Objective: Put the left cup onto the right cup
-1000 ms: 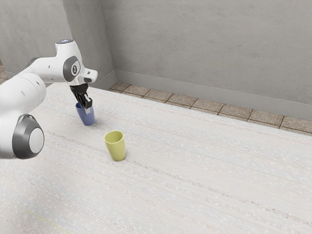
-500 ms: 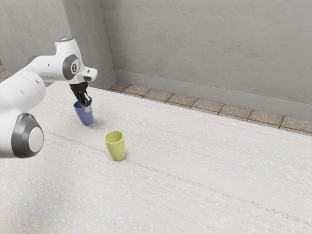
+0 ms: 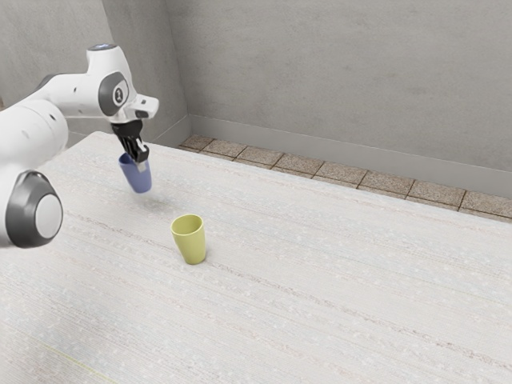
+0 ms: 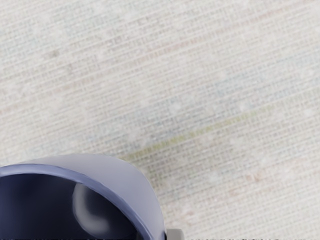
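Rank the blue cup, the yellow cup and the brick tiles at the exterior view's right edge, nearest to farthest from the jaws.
1. Blue cup: in the jaws, above the table.
2. Yellow cup: upright on the table, further right.
3. Brick tiles: far right, beyond the table.

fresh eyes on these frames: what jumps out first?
First the blue cup, tilted and clear of the table, hanging from the pincer that grips its rim at the exterior view's upper left. Next the yellow-green cup, upright on the table, toward the exterior view's right of the blue cup and nearer the camera. The white arm looms large at the exterior view's left edge.
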Tool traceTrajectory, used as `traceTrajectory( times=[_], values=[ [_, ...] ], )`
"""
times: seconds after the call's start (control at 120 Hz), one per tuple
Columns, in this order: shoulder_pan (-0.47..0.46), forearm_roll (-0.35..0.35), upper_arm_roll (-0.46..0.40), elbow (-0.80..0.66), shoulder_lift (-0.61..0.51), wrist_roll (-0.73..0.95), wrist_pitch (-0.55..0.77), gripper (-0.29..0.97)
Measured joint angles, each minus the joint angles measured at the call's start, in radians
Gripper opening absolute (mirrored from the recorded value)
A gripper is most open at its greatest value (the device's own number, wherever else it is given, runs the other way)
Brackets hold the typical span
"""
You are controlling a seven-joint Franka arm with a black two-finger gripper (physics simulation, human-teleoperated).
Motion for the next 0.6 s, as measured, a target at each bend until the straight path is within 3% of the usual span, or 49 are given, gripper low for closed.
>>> traceTrajectory(
  times=[0.6],
  values=[
    [-0.071,0.001,0.006,-0.176,-0.213,0.0,0.0,-0.11]
  ],
)
